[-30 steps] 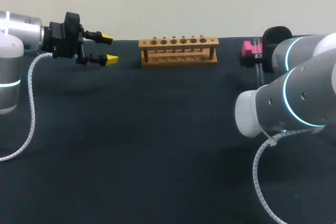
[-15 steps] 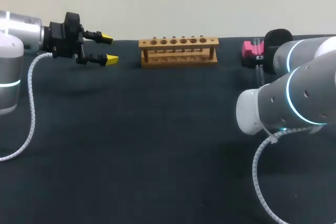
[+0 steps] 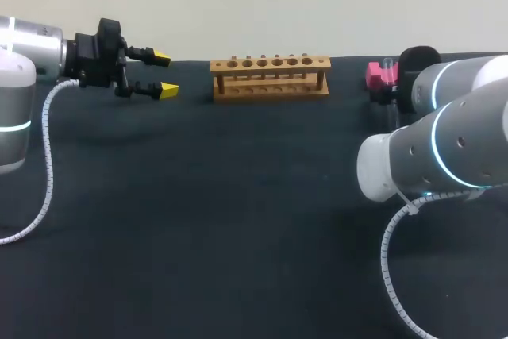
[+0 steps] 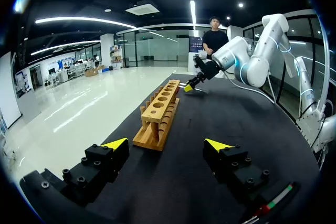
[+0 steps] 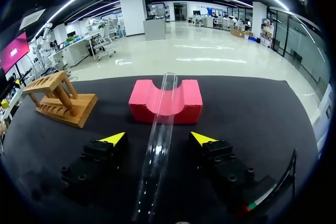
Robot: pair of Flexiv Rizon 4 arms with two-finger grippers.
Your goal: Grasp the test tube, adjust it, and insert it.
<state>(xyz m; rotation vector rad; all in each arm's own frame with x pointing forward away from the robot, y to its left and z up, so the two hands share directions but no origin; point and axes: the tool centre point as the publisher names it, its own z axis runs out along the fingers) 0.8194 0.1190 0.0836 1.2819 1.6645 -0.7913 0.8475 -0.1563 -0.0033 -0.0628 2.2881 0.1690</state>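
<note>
My right gripper (image 5: 158,139) stood released astride the clear glass test tube (image 5: 163,111), its far end on the pink foam cradle (image 5: 143,103) at 12 o'clock | my left gripper (image 3: 165,74) was also released | I judged: close centred, gently.

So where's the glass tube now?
In the right wrist view, the test tube lies between the open fingers of the right gripper, its far end on the pink block.

Black table (image 3: 238,220) carries a wooden rack (image 3: 270,77) near its far edge. A pink block (image 3: 379,75) sits right of the rack, well apart.
</note>
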